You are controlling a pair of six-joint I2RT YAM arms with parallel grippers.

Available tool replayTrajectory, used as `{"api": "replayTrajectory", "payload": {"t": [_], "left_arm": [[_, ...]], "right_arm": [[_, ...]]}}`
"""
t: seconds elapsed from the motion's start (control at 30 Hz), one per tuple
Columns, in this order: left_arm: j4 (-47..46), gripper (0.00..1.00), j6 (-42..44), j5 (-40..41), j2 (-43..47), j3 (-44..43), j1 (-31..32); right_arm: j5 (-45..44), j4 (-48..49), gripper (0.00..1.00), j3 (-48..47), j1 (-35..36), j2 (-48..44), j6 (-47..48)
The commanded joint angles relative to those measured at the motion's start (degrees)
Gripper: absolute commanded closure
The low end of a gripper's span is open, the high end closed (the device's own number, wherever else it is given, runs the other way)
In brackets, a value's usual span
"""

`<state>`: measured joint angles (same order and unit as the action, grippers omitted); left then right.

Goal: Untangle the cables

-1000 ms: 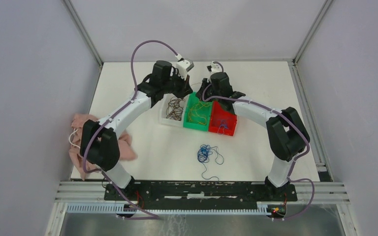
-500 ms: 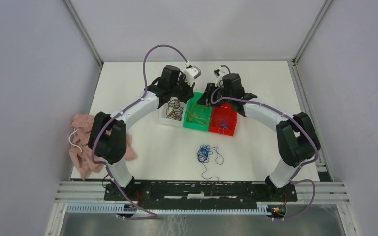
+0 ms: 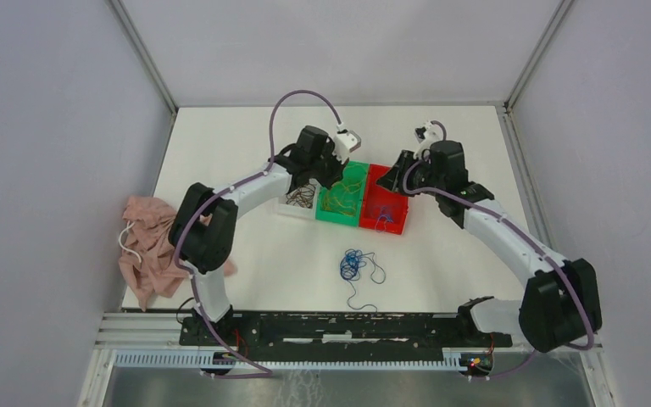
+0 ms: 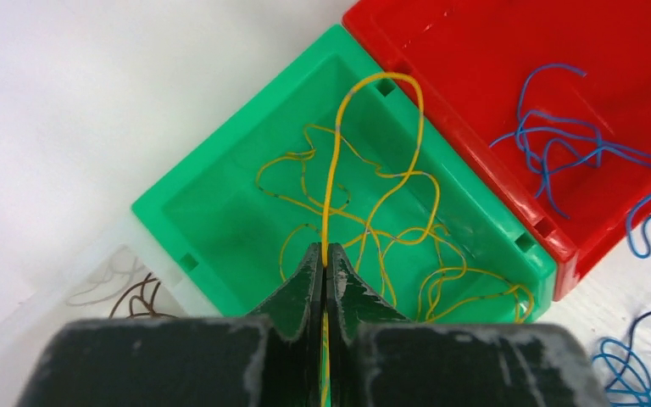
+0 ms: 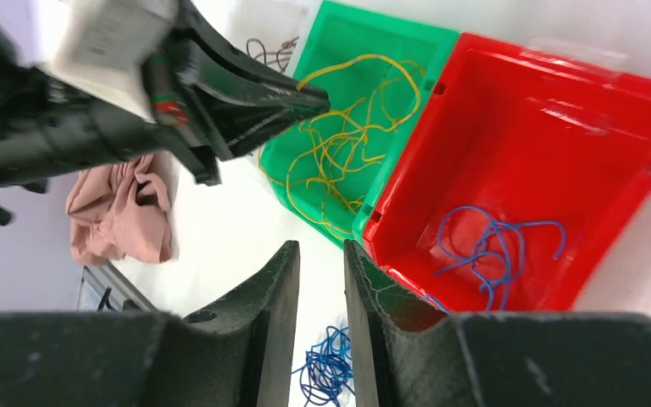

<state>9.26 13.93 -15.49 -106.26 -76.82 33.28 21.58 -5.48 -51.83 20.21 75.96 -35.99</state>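
Overhead, white table [image 3: 246,254], grey walls [image 3: 42,127], blue cables [image 3: 353,264]

Three bins [image 3: 337,220], one pink cloth [image 3: 148,254], and one loose blue cable tangle [image 3: 352,264].

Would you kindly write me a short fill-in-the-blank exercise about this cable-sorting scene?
The left gripper is shut on a thin curly wire coloured ___.
The thin wires in the red plastic bin are ___.
A loose tangle of blue wires lies on the white ___.
Missing: yellow; blue; table.
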Motion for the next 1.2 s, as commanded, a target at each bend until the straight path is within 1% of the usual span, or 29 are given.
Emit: {"api": "replayTrajectory", "payload": {"t": [0.0,0.2,0.4,0.63,0.77,0.83,0.9,0.97,1.0,1.03,1.07,1.1,1.17], "left_arm": [[-3.8,0.97,5.1,3.1,-2.5,0.6,1.3],[-6.0,0.97,8.7,6.3,-5.1,1.2,2.8],[-7.7,0.97,12.3,8.9,-7.8,1.6,4.3],[-9.9,0.97,16.4,11.2,-10.5,3.7,4.4],[-11.6,0.97,16.7,11.5,-10.7,4.5,4.4],[-12.4,0.97,15.0,10.8,-9.8,4.4,4.4],[-12.4,0.93,13.4,8.7,-7.9,3.9,4.2],[-8.5,0.88,11.6,5.4,-6.4,1.5,4.2],[-6.0,0.83,10.4,3.2,-5.9,-0.3,3.9],[-3.3,0.72,9.0,0.7,-5.6,-2.2,3.6],[-1.0,0.64,8.2,-1.7,-5.3,-3.8,3.3],[1.5,0.58,7.9,-4.2,-5.0,-5.5,3.1],[5.9,0.51,8.8,-6.2,-4.6,-8.5,3.0]], "right_arm": [[-5.7,-2.0,0.69,0.9,-1.3,-7.6,0.2],[-7.5,-5.2,0.69,0.7,-1.7,-10.8,2.3],[-8.0,-5.8,0.69,1.4,-1.9,-10.7,2.6],[-8.7,-6.4,0.69,1.5,-1.9,-10.6,3.2],[-8.5,-6.6,0.69,1.4,-1.9,-9.9,3.3],[-8.4,-6.4,0.67,1.3,-1.9,-9.6,3.3],[-8.5,-6.0,0.65,1.5,-1.9,-9.4,3.2],[-8.5,-5.5,0.64,1.4,-1.9,-9.0,2.7],[-8.4,-5.1,0.64,1.5,-1.9,-8.7,2.6],[-8.2,-4.7,0.64,1.6,-1.9,-8.7,2.5],[-7.8,-4.0,0.64,1.8,-2.0,-8.5,2.3],[-7.5,-3.4,0.64,2.1,-1.9,-8.5,2.2],[-7.1,-2.5,0.64,2.5,-2.0,-8.5,2.0]]}}
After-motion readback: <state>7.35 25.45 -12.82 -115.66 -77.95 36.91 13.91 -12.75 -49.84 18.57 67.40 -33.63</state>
